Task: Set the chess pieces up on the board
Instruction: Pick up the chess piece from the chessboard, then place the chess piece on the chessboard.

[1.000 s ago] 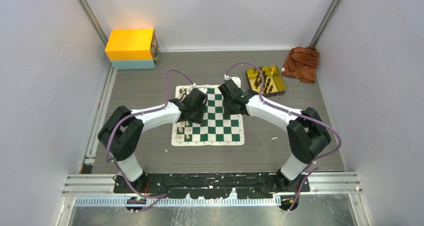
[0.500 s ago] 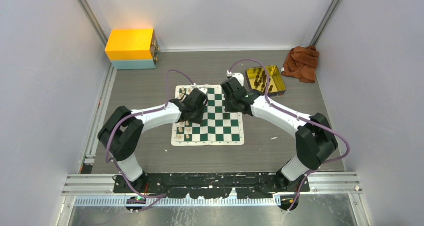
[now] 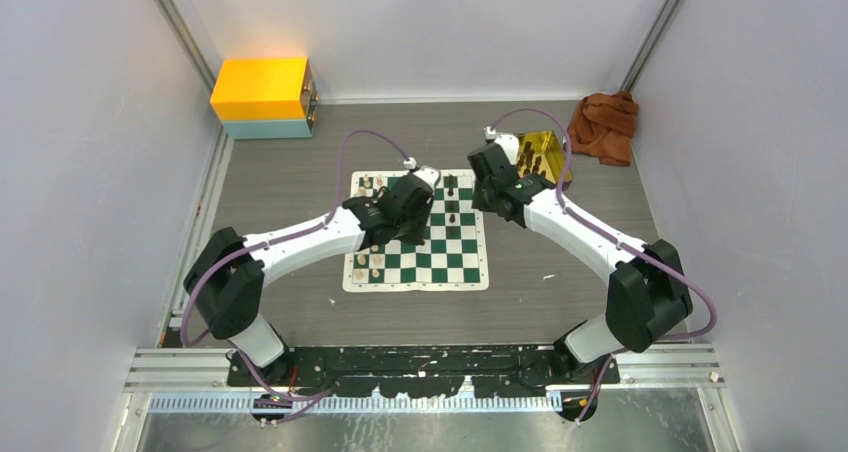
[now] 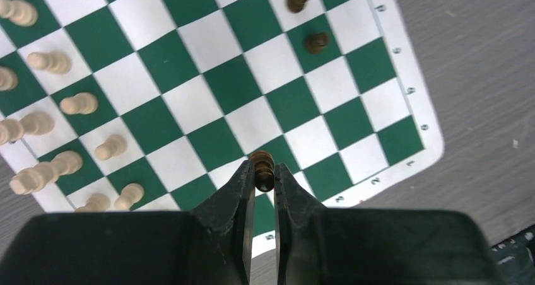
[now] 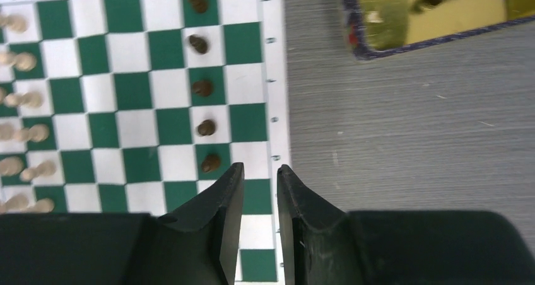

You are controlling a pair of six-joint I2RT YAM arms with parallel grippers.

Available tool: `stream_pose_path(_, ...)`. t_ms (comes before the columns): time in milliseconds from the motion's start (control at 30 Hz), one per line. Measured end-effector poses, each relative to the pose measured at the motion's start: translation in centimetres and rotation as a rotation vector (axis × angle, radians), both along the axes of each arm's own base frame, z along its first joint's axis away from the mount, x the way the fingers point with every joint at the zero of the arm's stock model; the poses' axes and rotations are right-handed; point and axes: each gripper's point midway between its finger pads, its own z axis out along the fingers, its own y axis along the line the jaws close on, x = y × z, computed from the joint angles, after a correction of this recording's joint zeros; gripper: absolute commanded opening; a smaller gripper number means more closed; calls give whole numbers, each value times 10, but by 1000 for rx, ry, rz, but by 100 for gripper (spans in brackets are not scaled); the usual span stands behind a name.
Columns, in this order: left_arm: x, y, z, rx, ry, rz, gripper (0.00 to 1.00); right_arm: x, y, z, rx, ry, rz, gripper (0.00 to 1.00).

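The board (image 3: 440, 268) lies flat mid-table. Cream chess pieces (image 4: 50, 61) stand along its left side, and a column of dark ones (image 5: 202, 86) stands near its right side. In the left wrist view my left gripper (image 4: 263, 171) is shut on a dark chess piece (image 4: 262, 159), held above the squares near the board's numbered border. My right gripper (image 5: 260, 170) is open with nothing between its fingers, hanging over the board's right border. From above, the left gripper (image 3: 415, 196) is over the board's upper middle and the right gripper (image 3: 492, 176) is over its right edge.
A shiny gold tray (image 3: 552, 164) holding more dark pieces sits right of the board, partly behind my right arm. A brown cloth (image 3: 604, 122) lies at the back right. A yellow box (image 3: 262, 92) stands at the back left.
My left gripper has closed on the dark piece and moved right across the board. My right arm has swung right and back, to the board's right edge, toward the gold tray.
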Motion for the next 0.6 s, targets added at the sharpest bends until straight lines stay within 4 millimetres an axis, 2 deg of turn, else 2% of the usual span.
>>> stream_pose_path(167, -9, -23, 11, -20, -20, -64, 0, 13, -48, -8, -9, 4, -144, 32)
stream_pose_path(400, -17, -53, -16, 23, 18, -134, 0, 24, -118, -12, 15, -6, -355, 32)
stream_pose_path(500, -18, -63, -30, 48, 34, -153, 0, 28, -134, -12, 33, -16, -407, 32)
stream_pose_path(600, -20, -71, -39, 63, 45, -166, 0, 29, -139, -13, 44, -19, -421, 32)
